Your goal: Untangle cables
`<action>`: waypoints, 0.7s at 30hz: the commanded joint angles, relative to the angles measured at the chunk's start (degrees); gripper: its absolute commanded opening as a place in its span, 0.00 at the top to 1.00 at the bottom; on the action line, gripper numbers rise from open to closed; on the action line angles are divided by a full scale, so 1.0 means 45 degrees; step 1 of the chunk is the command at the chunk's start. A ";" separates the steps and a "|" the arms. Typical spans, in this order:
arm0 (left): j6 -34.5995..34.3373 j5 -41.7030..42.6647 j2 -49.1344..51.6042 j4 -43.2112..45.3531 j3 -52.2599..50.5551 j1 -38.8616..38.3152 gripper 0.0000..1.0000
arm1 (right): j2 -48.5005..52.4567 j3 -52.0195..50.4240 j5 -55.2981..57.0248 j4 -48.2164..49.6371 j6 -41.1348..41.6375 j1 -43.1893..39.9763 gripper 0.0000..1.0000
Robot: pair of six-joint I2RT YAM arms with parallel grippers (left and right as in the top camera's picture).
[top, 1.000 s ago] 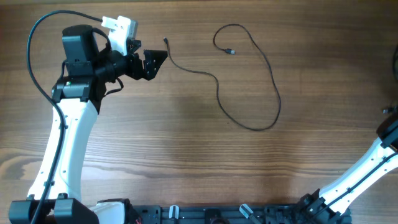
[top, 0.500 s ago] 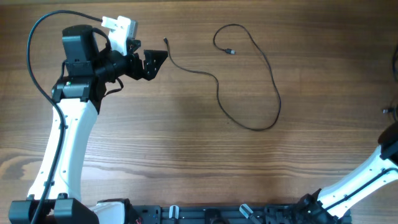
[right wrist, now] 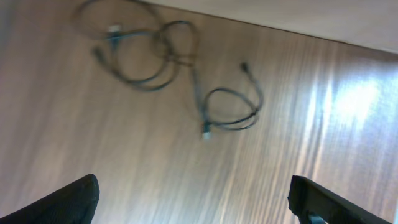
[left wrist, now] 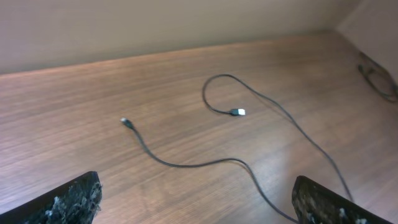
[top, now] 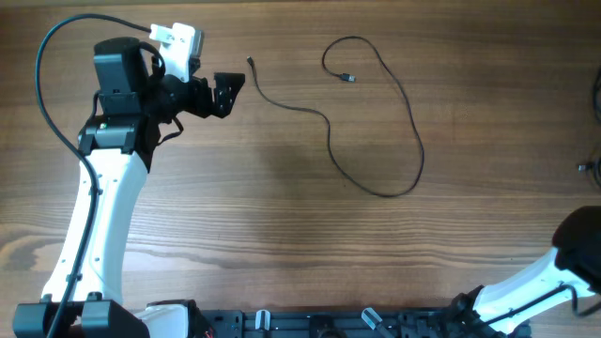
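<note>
Overhead: thin black cable [top: 329, 127] lies in a long loop on tabletop [top: 282, 235], near left gripper [top: 235, 92], jaws wide open, empty. Right wrist: right gripper [right wrist: 196, 199] fully open w/ nothing held, blurry cable tangle [right wrist: 168, 56] ahead.

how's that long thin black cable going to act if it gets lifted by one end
Likely floppy: the cable lies in loose curves on the table, so it should drape and trail rather than hold shape. It looks very thin, so probably light and easily dragged by a push. Its small plug may swing when lifted.
</note>
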 commanded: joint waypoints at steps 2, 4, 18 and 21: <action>0.0146 -0.1681 -0.0758 0.0180 0.0185 -0.0010 0.02 | -0.0952 0.0243 -0.0816 -0.0121 -0.1146 0.1957 0.00; 0.0117 -0.2346 -0.0976 0.0175 0.0185 -0.0010 0.02 | -0.1015 0.0243 -0.0835 -0.0267 -0.1574 0.2968 0.01; -0.1583 -0.4716 -0.1433 -0.0408 0.0185 0.0015 0.00 | -0.1001 0.0219 -0.1413 -0.1525 -0.3609 0.8689 0.00; -0.1588 -0.4716 -0.1433 -0.0452 0.0185 0.0015 0.00 | -0.1001 0.0219 -0.1661 -0.1481 -0.4396 0.9141 0.00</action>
